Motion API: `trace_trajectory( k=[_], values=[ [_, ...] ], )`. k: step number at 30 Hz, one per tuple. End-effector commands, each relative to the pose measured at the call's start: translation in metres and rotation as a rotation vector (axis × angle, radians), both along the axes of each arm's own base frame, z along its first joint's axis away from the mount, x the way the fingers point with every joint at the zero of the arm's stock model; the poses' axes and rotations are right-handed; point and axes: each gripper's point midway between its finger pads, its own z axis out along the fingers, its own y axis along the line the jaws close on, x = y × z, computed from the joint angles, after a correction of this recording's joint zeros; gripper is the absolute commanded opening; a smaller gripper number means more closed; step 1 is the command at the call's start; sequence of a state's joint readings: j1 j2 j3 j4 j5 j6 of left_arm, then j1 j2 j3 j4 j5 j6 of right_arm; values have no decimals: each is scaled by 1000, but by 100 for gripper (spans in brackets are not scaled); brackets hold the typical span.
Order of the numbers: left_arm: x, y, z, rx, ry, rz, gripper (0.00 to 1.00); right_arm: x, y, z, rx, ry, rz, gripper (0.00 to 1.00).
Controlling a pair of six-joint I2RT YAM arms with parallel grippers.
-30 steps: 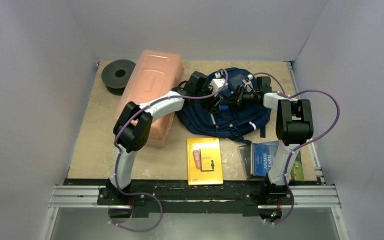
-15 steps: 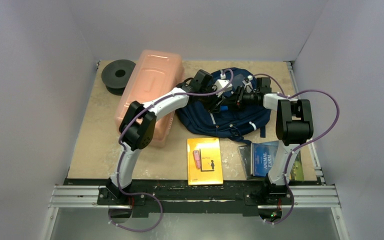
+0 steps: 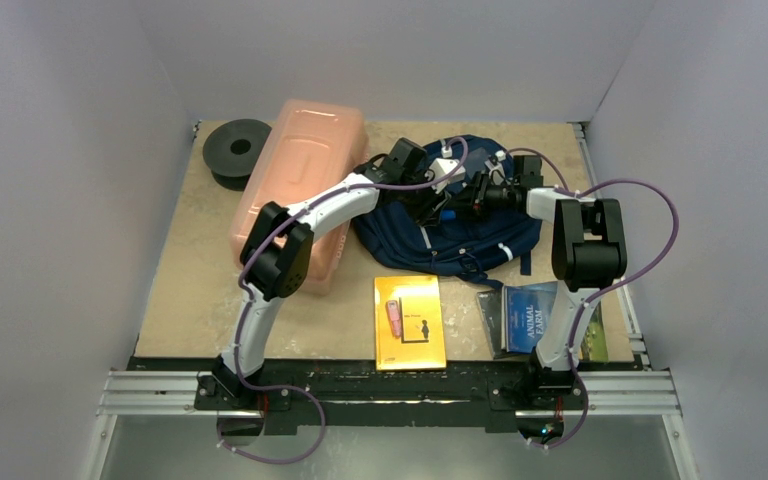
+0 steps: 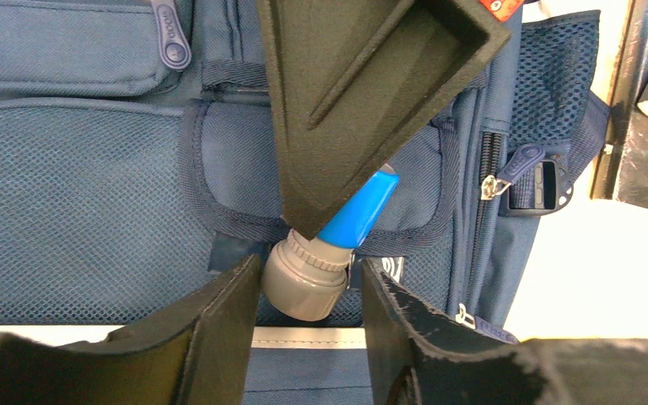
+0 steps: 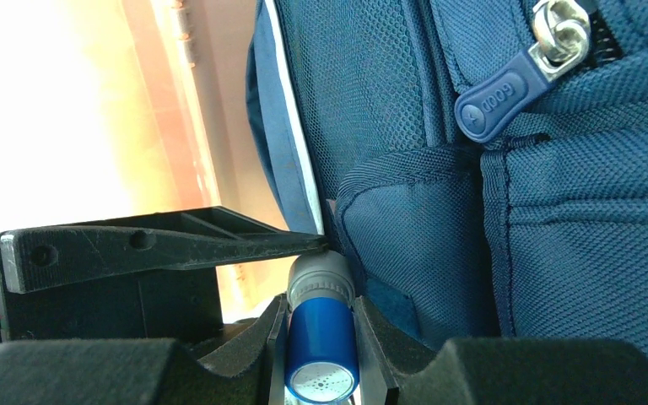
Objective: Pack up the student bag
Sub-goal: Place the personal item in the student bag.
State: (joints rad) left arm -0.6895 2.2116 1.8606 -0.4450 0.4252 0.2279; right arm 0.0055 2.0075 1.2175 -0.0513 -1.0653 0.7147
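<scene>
Two left fingers (image 4: 211, 337) flanking cap (image 4: 308, 287) (tight fit), student bag (image 4: 76, 202) beneath

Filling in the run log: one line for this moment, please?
right hand: shut on blue tube | left hand: open around its grey cap | student bag: beneath both
</scene>
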Motion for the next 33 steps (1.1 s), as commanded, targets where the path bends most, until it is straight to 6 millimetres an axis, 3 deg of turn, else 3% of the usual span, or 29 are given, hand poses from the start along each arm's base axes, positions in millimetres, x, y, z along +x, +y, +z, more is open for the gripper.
trace_trajectory(
  k=[1,7,8,11,13,14,16,18,23,28,33],
  values=[
    [2,-10,15,-29,-25,-17,43,3,2,39,47,-108,15,0],
    [2,-13,19,-50,-29,-18,40,2,2,43,56,-109,13,0],
    [2,-14,20,-54,-29,-22,37,2,3,42,57,-108,13,0],
    [5,-14,23,-59,-34,-2,16,2,2,44,57,-113,11,0],
    [6,-14,28,-71,-49,8,10,3,1,40,24,-115,8,3],
    [7,-13,31,-78,-58,11,8,3,0,38,14,-110,7,11],
    [6,-13,36,-84,-67,16,4,3,0,37,14,-106,6,39],
    [6,-12,41,-92,-66,22,3,5,-1,38,1,-115,-7,57],
    [3,-9,62,-139,-26,79,0,14,-12,47,-56,-177,-73,78],
    [-5,-16,99,-261,109,146,0,22,-35,49,-167,-248,-178,78],
    [-10,-26,151,-468,210,165,0,11,-45,29,-234,-225,-244,49]
  ],
)
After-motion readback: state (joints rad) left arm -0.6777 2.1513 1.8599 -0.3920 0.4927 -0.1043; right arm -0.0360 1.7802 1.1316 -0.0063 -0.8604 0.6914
